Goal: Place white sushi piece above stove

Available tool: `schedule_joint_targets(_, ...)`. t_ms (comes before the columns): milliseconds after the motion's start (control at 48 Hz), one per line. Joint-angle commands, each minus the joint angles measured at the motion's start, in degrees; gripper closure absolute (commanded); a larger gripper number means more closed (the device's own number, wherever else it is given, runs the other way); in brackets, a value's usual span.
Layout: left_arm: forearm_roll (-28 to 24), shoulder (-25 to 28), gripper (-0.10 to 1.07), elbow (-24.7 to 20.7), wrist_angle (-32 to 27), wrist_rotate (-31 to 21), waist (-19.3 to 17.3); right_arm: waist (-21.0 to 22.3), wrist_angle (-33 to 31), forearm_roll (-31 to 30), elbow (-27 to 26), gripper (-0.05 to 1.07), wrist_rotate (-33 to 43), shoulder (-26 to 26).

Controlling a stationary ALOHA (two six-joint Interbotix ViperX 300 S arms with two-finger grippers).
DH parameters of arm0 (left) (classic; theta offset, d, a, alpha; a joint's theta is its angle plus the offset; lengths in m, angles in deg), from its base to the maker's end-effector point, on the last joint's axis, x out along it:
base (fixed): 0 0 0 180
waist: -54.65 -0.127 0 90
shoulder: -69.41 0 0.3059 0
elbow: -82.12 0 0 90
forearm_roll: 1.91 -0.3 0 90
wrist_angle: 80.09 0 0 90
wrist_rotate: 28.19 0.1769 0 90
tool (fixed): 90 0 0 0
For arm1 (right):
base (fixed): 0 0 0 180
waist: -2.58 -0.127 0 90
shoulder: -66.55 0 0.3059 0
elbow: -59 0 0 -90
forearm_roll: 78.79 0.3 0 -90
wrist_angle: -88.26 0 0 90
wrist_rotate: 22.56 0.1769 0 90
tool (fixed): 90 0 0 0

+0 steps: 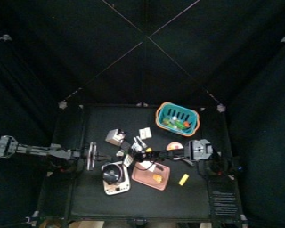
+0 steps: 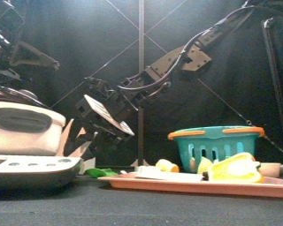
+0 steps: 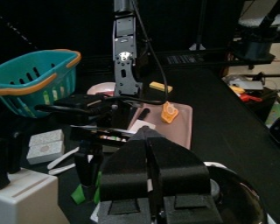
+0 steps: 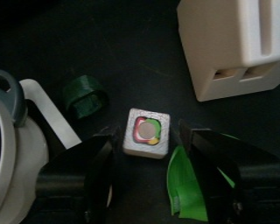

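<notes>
Looking down through the right wrist view, I am seeing the white sushi piece (image 4: pixel 147 133) lying on the bench (image 4: pixel 119 52) between the spread jaws of my right claw (image 4: pixel 146 163). It is looking small, light and hard, so I am thinking of pinching its two flat sides gently. My left claw (image 3: pixel 153 175) is looking pressed together, and the stove (image 1: pixel 109 185) is sitting nearby.

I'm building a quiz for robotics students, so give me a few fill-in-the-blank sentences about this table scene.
The basket is ___ in colour.
The white sushi piece sits between the right gripper's ___ jaws.
It lies on the table, not yet on the ___.
The flat board is ___.
Missing words: teal; open; stove; pink.
</notes>
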Motion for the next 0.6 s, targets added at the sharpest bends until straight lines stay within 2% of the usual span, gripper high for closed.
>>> schedule_joint_targets(0, 0.4, 0.2, 0.73, -0.7, 0.3, 0.1, -0.1, 0.4, -0.2, 0.2, -1.0, 0.11, 0.1, -1.6)
schedule_joint_targets(583, 0.4, 0.2, 0.73, -0.7, 0.3, 0.1, -0.1, 0.5, -0.7, 2.6, 3.2, 0.11, 0.0, -5.7)
